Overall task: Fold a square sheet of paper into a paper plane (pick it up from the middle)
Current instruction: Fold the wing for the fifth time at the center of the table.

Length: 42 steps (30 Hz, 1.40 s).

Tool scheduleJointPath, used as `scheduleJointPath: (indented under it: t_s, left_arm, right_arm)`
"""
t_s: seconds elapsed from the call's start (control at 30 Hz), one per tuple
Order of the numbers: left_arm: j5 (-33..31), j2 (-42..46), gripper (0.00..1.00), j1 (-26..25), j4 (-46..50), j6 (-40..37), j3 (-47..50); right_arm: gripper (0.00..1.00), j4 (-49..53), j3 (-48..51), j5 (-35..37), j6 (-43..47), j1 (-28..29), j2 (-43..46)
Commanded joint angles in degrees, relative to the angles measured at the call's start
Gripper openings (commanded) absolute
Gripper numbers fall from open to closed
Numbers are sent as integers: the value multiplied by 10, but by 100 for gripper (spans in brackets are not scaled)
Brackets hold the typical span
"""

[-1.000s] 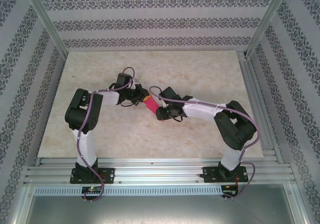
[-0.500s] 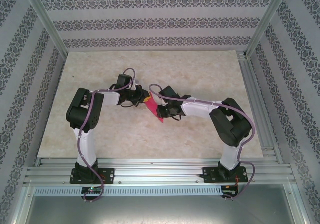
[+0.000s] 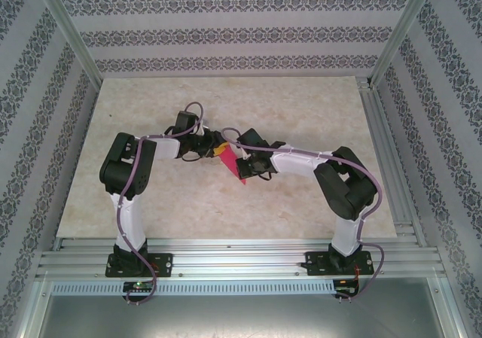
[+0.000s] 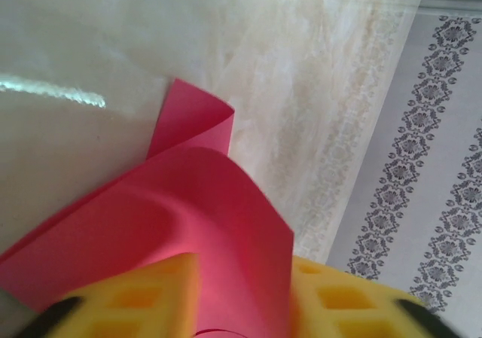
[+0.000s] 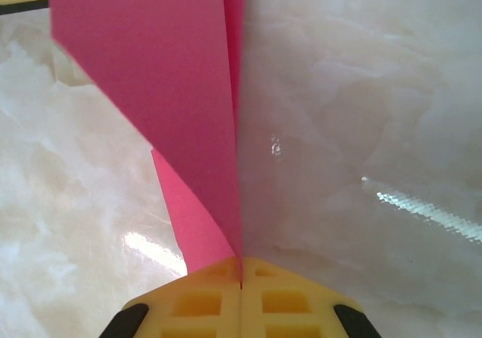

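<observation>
While the right gripper (image 5: 241, 266) was clamped shut on the square sheet of paper (image 5: 151, 67), the left gripper (image 4: 245, 278) stood with its fingers parted around the same sheet.

From their bases at the near edge, the left arm (image 3: 128, 180) and right arm (image 3: 301, 161) bent inward with elbows out, so that their wrists met over the middle of the table (image 3: 226, 105). The magenta sheet hung between them, and it seemed to be lifted off the surface. In the right wrist view the folded layers ran straight out from the closed fingertips. In the left wrist view the paper bowed softly between the yellow fingers, one corner curling beyond. It looked light, limp and quick to crease or slip. It was best pinched close to a fold, where the doubled layers were stiffer, and not at a loose corner.
</observation>
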<state>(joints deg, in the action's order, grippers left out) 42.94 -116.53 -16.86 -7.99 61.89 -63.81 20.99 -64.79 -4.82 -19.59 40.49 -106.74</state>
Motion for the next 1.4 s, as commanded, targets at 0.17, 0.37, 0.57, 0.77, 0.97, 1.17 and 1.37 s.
scheduleJointPath:
  t_s: [0.17, 0.37, 0.57, 0.77, 0.97, 1.17, 1.37]
  left_arm:
    - [-20, 63, 58, 7, 39, -16, 4]
    - [-33, 109, 64, 3, 70, -20, 22]
    - [-45, 132, 71, -3, 89, -10, 31]
    - [-52, 114, 72, -39, 77, 15, 22]
    - [-74, 98, 72, -41, 44, 64, 40]
    - [-85, 90, 72, -42, 9, 103, 59]
    - [-89, 85, 72, -47, 36, 97, 47]
  right_arm:
    - [0, 63, -28, -1, 116, 0, -12]
    - [0, 118, -65, -1, 193, -15, -31]
    - [0, 127, -77, 30, 213, -13, -34]
    - [1, 100, -64, 52, 209, -3, -24]
    - [1, 60, -42, 66, 212, 10, -4]
    - [1, 35, -22, 89, 215, 26, 6]
    - [1, 15, -8, 125, 229, 46, 12]
